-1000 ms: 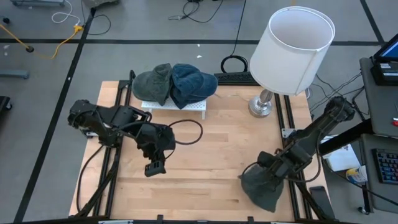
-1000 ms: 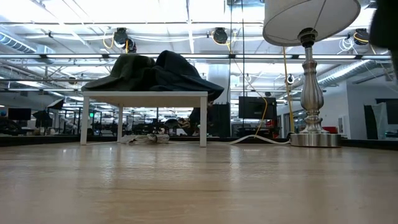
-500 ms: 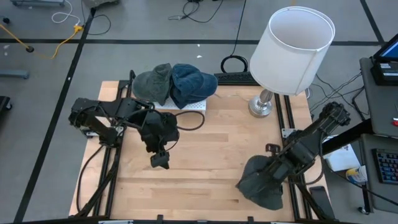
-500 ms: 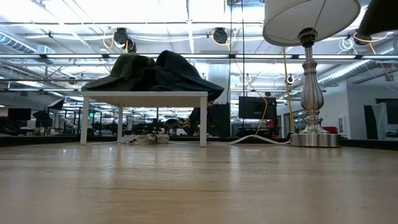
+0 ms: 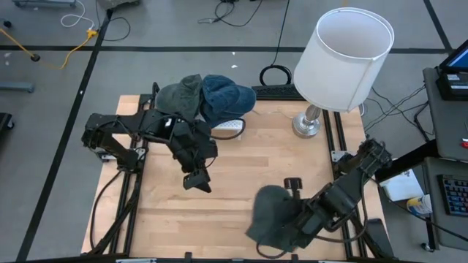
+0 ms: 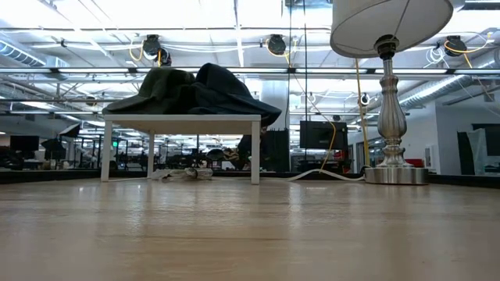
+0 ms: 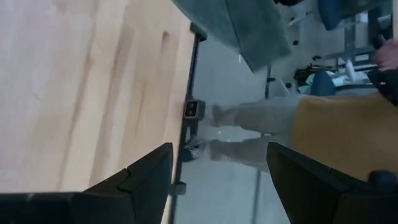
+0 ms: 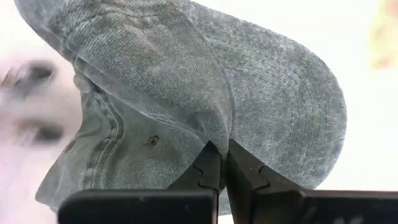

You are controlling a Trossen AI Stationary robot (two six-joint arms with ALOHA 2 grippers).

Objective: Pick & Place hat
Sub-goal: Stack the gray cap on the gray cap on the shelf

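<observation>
The right gripper [image 8: 221, 165] was clenched on a fold of the grey hat [image 8: 186, 93], its two dark fingers [image 8: 205, 171] pressed together with the cloth pinched between them. In the high view that hat [image 5: 274, 213] hung from the right gripper [image 5: 301, 218] over the near edge of the wooden table [image 5: 241, 161]. A second earlier it had been bunched at the table's near right corner; by this moment the arm had carried it well inward, toward the middle of the near edge. That suggests the pick was done and the carry was under way, probably toward the white rack [image 5: 228, 126] at the far side, where a green hat [image 5: 178, 98] and a blue hat [image 5: 225, 97] already lay.

The left gripper [image 5: 196, 180] stood released, jaws spread and holding nothing. Over the same second it had barely moved, staying above the table left of its centre, perhaps to meet the hat, though that is a guess.

Much was hidden. The low view showed neither arm nor the grey hat, only the rack [image 6: 180, 121], its hats and the lamp [image 6: 388, 94]. Whether the hat cleared the tabletop or dragged on it could not be told from above. The left wrist view gave only the table's edge, a strip of grey cloth and a blurred seated person [image 7: 323, 121] beyond.
</observation>
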